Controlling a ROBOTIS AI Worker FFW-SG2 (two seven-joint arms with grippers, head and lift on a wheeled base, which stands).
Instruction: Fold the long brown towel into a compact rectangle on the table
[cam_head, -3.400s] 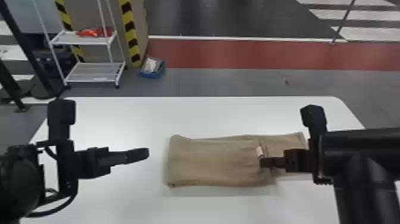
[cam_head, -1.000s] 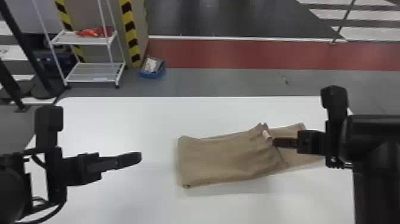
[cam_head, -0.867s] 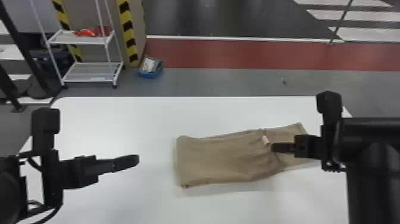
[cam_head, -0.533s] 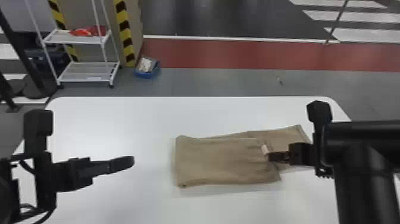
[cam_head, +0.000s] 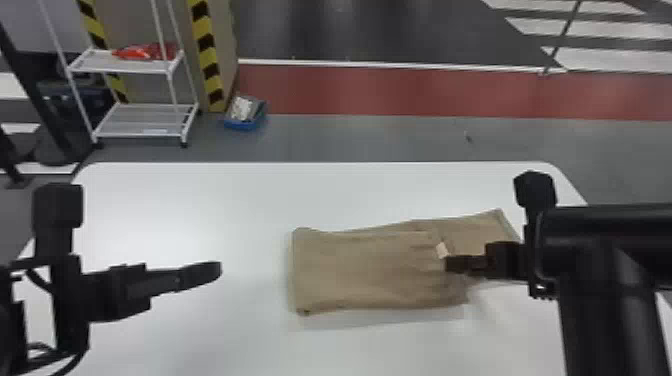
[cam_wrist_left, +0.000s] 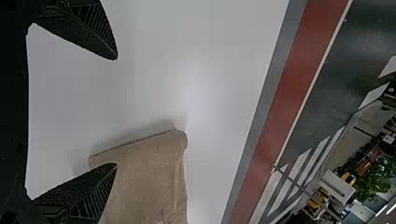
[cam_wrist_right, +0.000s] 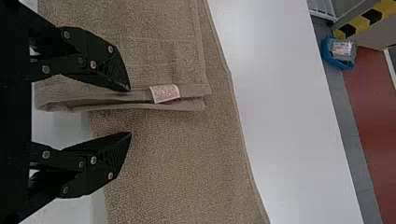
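Towel: the long brown terry-cloth towel (cam_head: 370, 270) is lying partly folded on the white, round-cornered table (cam_head: 200, 200), its lower layer angling out on the robot's right.
Right gripper: the black two-fingered right gripper (cam_wrist_right: 130, 112) is parting its fingers at the folded edge, gripping nothing.
Left gripper: the matching left gripper (cam_wrist_left: 116, 111) is hovering open, well apart.
Fold: probably needing squaring; lifting clear before retreating should be keeping the upper layer from dragging.
Tag: a small white fabric tag (cam_wrist_right: 164, 93) is bearing reddish print, too fine to read.
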